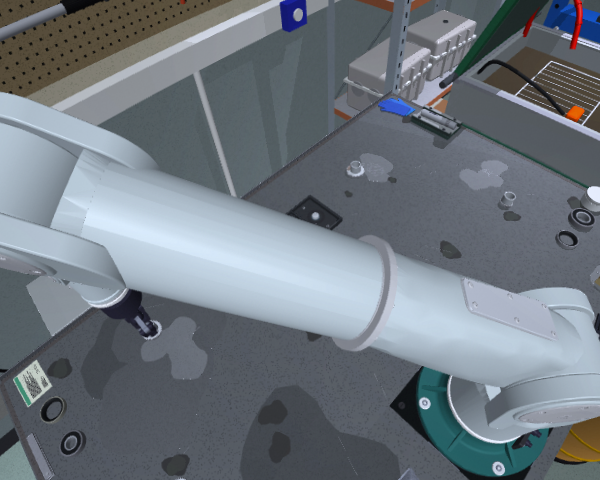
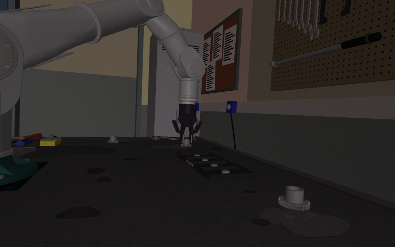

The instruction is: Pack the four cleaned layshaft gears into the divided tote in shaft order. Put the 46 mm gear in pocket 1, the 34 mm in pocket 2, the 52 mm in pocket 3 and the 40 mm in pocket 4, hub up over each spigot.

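Observation:
On the dark bench top, the black divided tote (image 2: 214, 165) lies flat near the wall side with a pale spigot in each of its pockets; the arm hides most of it from the side camera (image 1: 315, 213). Just beyond its far end my gripper (image 2: 186, 139) (image 1: 148, 328) reaches straight down and grips the hub of a small grey gear (image 2: 186, 142) (image 1: 153, 329) that rests on the bench. A second gear (image 2: 294, 198) (image 1: 355, 169) sits hub up on a pale stain. A third (image 2: 112, 139) (image 1: 507, 199) stands farther off. A fourth gear is in sight.
Behind the bench runs a wall with a pegboard of wrenches (image 2: 343, 40) and a notice board. Bearing rings (image 1: 581, 219) and seals (image 1: 53, 409) lie near the bench corners. The arm's green base (image 1: 466, 418) stands at one edge, with dark and pale stains scattered over the surface.

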